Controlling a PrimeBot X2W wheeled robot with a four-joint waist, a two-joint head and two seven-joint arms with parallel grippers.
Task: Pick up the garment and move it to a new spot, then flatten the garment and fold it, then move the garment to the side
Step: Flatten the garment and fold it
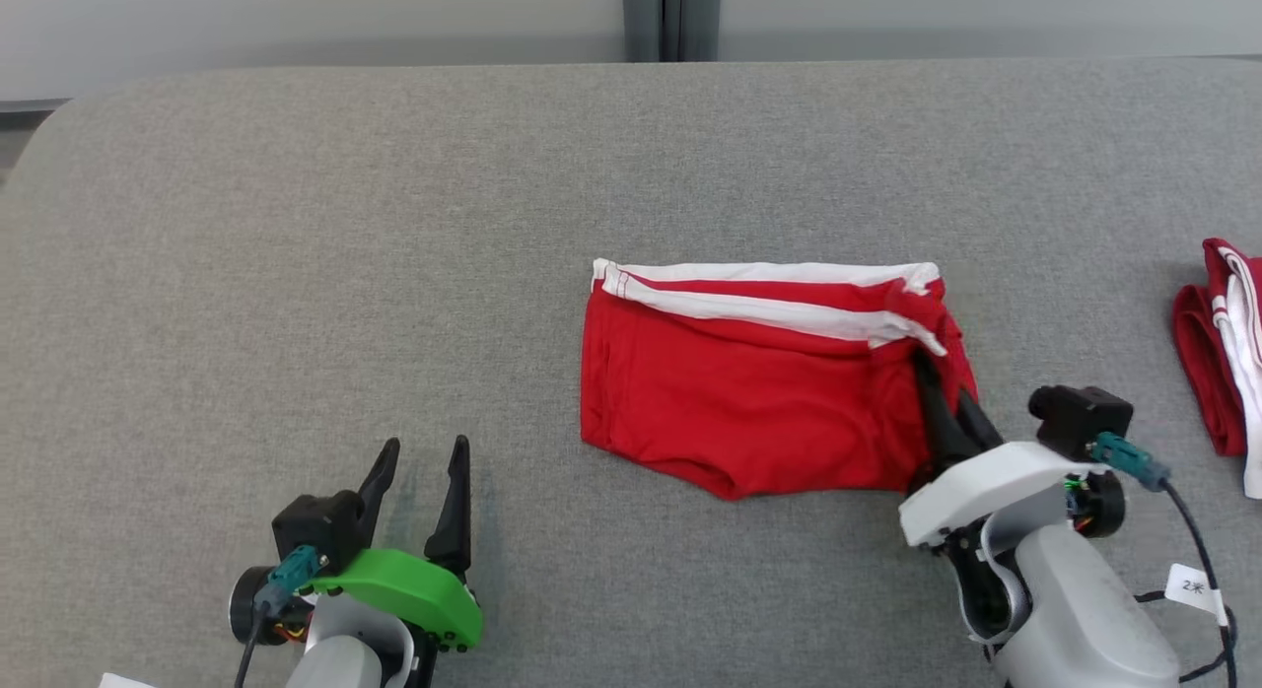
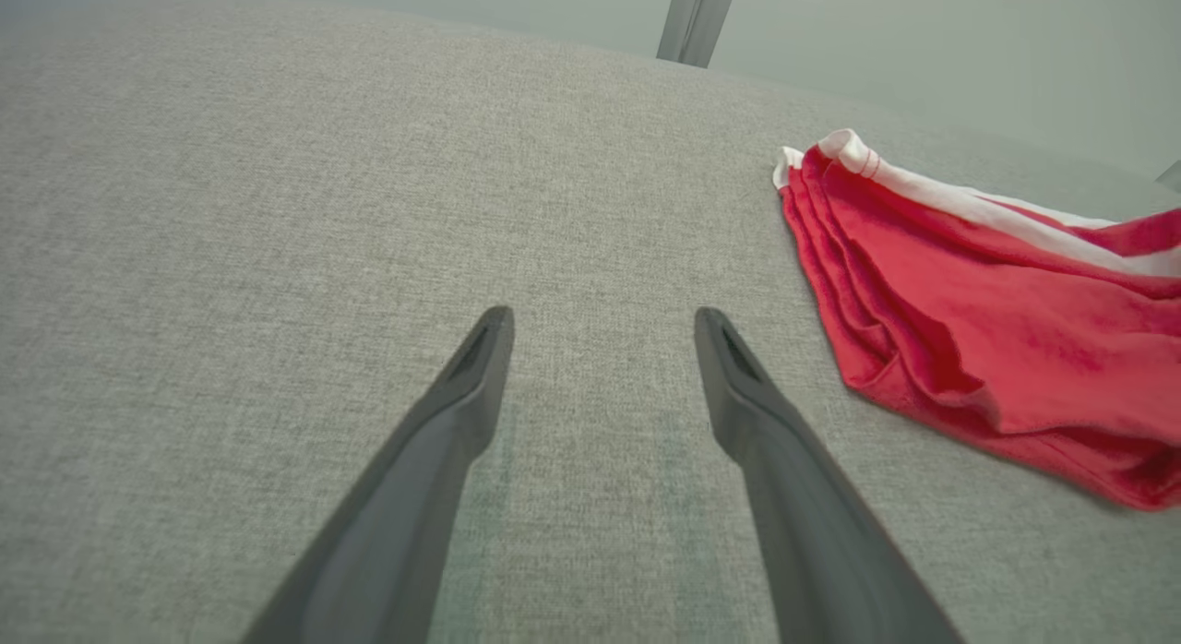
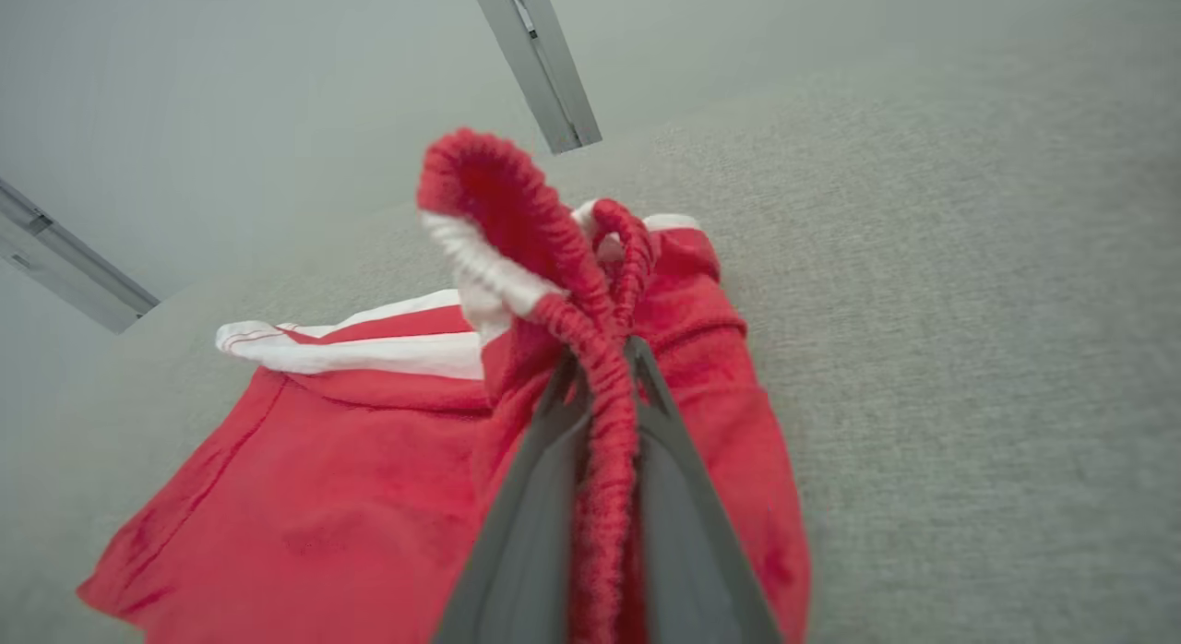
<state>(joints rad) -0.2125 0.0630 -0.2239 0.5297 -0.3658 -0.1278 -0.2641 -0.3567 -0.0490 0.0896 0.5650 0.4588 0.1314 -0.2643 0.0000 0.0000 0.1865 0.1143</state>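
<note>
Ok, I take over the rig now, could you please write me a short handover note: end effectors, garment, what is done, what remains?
Left end effector: open, holding nothing, over the grey fabric table.
Right end effector: shut on the right edge of the red shorts with white waistband stripes, cloth bunched there.
Shorts: mid-table, mostly flat; the left edge shows several layers, so probably folded already.
Another folded red-and-white garment lies at the far right.
Left: likely moving the shorts to the side, then release.

Soft, even light; faint shadows; wrist views curve at edges
</note>
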